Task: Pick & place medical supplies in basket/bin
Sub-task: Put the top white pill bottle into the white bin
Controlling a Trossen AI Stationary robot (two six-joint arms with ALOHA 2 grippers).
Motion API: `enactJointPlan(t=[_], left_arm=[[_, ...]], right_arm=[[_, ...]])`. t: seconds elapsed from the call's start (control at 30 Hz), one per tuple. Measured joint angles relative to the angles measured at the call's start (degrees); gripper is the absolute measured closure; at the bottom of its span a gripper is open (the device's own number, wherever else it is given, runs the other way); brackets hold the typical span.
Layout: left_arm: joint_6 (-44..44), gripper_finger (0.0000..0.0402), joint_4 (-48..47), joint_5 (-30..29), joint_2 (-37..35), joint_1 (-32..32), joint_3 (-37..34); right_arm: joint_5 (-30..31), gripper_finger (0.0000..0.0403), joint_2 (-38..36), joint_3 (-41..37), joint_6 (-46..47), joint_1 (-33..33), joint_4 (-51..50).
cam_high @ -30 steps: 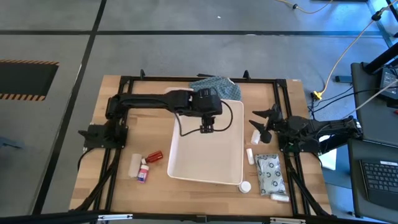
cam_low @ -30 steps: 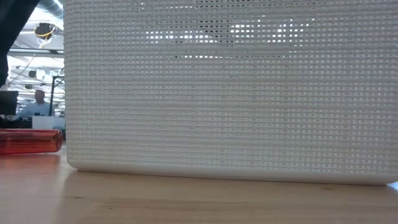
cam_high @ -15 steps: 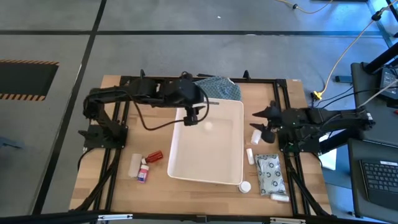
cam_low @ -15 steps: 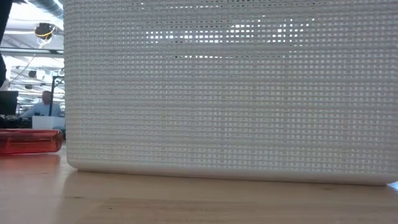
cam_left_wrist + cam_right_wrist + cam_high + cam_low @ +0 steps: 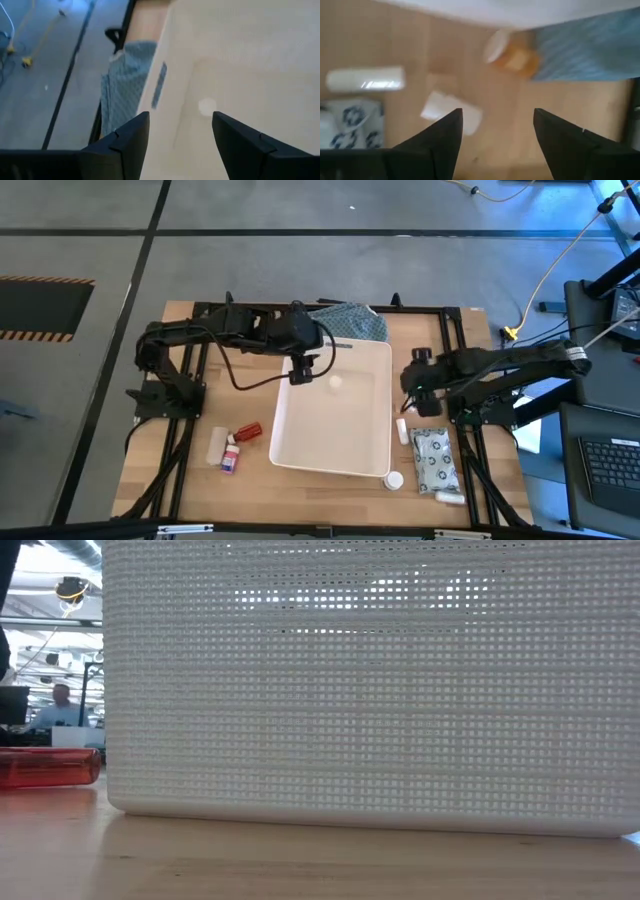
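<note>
Since a second ago the left gripper [image 5: 303, 373] has drawn back from the middle of the white tub [image 5: 375, 380] to its far left corner, where it hangs with fingers spread and nothing between them; a small white round item [image 5: 335, 383] now lies on the tub floor, also seen in the left wrist view [image 5: 206, 106]. Over the same time the right gripper [image 5: 412, 395] has turned and dipped slightly, staying just right of the tub's right wall. Its fingers are parted and empty above a small white piece [image 5: 451, 113] and a white tube [image 5: 365, 79], with an orange item [image 5: 517, 60] near the blue-green cloth [image 5: 350, 320] at the far edge. The grey patterned pouch [image 5: 434, 458] lies by the near right corner, beside a white cap [image 5: 395, 479]. A red bottle [image 5: 247, 431], a pink-labelled box [image 5: 230, 456] and a white roll [image 5: 217, 446] rest left of the tub near the near edge. At table height the tub's mesh wall [image 5: 370, 690] fills the scene, the red bottle [image 5: 50, 766] to one side.
</note>
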Motion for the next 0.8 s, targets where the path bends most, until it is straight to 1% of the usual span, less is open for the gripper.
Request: enactJointPlan(t=[0.13,0.23,0.5,0.67,0.8], left_arm=[[-0.82,0.0192,-1.23,-0.01,0.08,0.00,-0.01],[-0.83,0.0192,-1.26,-0.08,0.08,0.00,0.00],[-0.82,0.0192,-1.37,-3.01,0.01,0.00,0.00],[-0.82,0.0192,-1.37,-3.02,-0.01,0.00,0.00],[-1.13,0.0192,-1.37,-2.99,-0.01,0.00,0.00]], right_arm=[[-4.81,0.0160,4.52,-2.07,0.07,1.51,-0.02],[-5.07,0.0160,6.55,-3.44,-1.34,4.50,-0.01],[-1.70,0.0160,8.73,-8.60,-7.04,11.35,2.77],[2.26,0.0160,8.78,-11.73,-9.41,12.95,7.58],[2.45,0.0160,8.78,-12.86,-14.98,13.06,9.11]])
